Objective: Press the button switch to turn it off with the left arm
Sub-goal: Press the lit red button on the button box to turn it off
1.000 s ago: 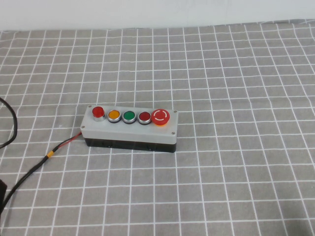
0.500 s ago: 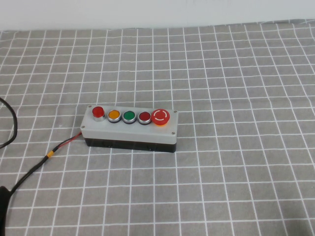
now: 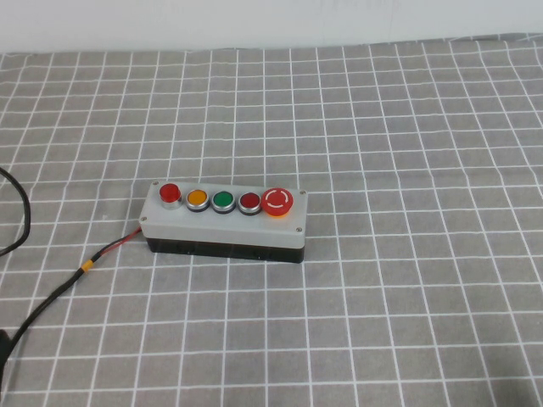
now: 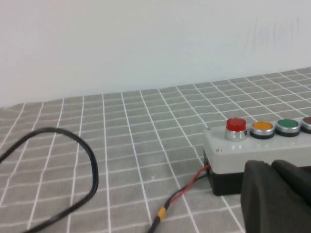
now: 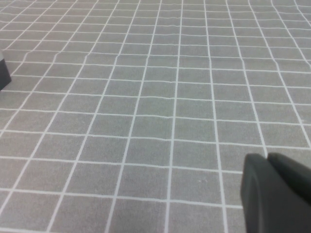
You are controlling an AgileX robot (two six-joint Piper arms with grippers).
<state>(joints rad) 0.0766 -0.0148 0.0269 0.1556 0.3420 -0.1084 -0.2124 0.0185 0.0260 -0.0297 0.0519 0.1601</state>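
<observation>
A grey button box [image 3: 224, 222] with a black base lies on the checked cloth in the high view. Along its top run a raised red button [image 3: 169, 192], an orange one [image 3: 197, 199], a green one [image 3: 222, 200], a dark red one [image 3: 249, 201] and a large red mushroom button [image 3: 277, 202]. My left gripper [image 4: 272, 166] is shut with nothing in it, low on the near side of the box [image 4: 252, 153], short of the red button [image 4: 236, 125]. My right gripper [image 5: 267, 158] is shut and empty over bare cloth; the high view does not show it.
A black cable [image 3: 51, 297] with a red wire [image 3: 119, 244] runs from the box's left end toward the near left edge, and loops over the cloth [image 4: 73, 145]. A white wall stands behind the table. A dark corner of the box [image 5: 4, 73] shows in the right wrist view.
A dark part of the left arm at the lower-left edge of the high view has shifted slightly and shows less now. The box and buttons have not moved.
</observation>
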